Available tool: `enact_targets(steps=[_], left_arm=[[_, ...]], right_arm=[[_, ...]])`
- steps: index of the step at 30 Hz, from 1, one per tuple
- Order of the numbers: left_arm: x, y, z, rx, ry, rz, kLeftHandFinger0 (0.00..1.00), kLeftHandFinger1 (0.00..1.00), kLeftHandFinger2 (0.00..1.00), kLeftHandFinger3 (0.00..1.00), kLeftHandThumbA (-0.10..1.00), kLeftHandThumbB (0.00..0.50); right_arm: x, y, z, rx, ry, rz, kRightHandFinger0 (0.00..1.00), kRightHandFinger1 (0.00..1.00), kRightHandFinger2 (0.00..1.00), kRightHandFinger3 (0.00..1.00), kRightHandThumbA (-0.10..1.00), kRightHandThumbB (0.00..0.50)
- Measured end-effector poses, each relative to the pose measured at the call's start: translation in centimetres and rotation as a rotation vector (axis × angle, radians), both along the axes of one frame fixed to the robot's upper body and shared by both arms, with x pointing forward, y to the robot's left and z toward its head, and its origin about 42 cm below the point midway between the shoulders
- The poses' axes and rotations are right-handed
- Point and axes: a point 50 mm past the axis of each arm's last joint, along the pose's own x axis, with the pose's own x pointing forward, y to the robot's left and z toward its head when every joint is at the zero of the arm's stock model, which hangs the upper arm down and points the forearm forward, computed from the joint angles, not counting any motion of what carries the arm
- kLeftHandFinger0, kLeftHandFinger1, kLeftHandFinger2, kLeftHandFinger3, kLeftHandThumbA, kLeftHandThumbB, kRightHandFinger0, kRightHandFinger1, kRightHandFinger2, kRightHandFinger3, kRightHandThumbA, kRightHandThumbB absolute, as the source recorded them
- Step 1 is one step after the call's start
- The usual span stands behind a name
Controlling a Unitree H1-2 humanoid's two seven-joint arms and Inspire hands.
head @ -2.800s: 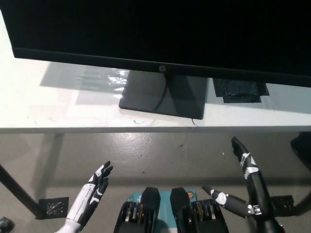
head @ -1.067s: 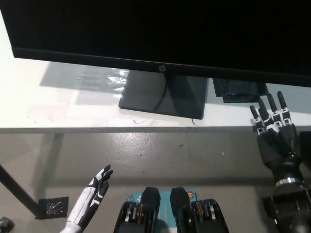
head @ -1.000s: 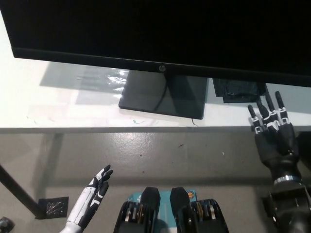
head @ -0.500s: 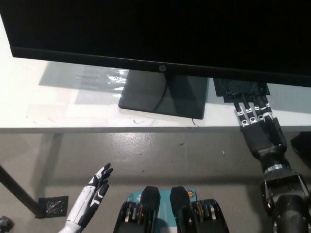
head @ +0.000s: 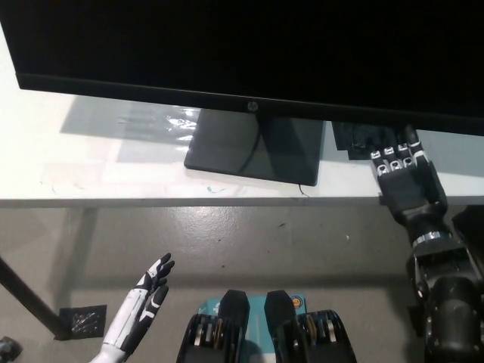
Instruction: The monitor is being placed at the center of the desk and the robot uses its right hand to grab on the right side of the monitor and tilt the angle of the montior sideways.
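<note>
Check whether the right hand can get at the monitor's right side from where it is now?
Probably yes: the right hand is raised just below the monitor bottom edge, nothing between them.

A wide black monitor (head: 249, 53) with a dark screen stands upright on its square black base, mid-tabletop (head: 91, 162).

A white desk (head: 91, 162) runs across the upper half of the view, its front edge a pale band. A dark flat mat (head: 361, 138) lies on the desk toward its right end. Faint scuffs mark the desk's surface near its front edge. Below the desk is a grey floor (head: 227, 242). A dark desk leg (head: 26, 296) slants down at the desk's left, with a small black square plate (head: 82, 321) on the floor just beside it.
</note>
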Motion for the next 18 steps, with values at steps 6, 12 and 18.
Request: enact_targets(steps=[6,12,18], left_arm=[[0.0,0.0,0.0,0.0,0.0,0.0,1.0,1.0,1.0,1.0,1.0,0.303],[0.0,0.0,0.0,0.001,0.0,0.002,1.0,1.0,1.0,1.0,1.0,0.302],[0.0,0.1,0.0,0.001,-0.002,0.008,1.0,1.0,1.0,1.0,1.0,0.301]], right_arm=[[0.9,-0.2,0.8,0.008,-0.021,-0.003,1.0,1.0,1.0,1.0,1.0,0.359],[1.3,-0.2,0.5,0.015,-0.006,-0.004,1.0,1.0,1.0,1.0,1.0,0.36],[1.7,-0.2,-0.3,0.018,0.021,0.004,1.0,1.0,1.0,1.0,1.0,0.359]])
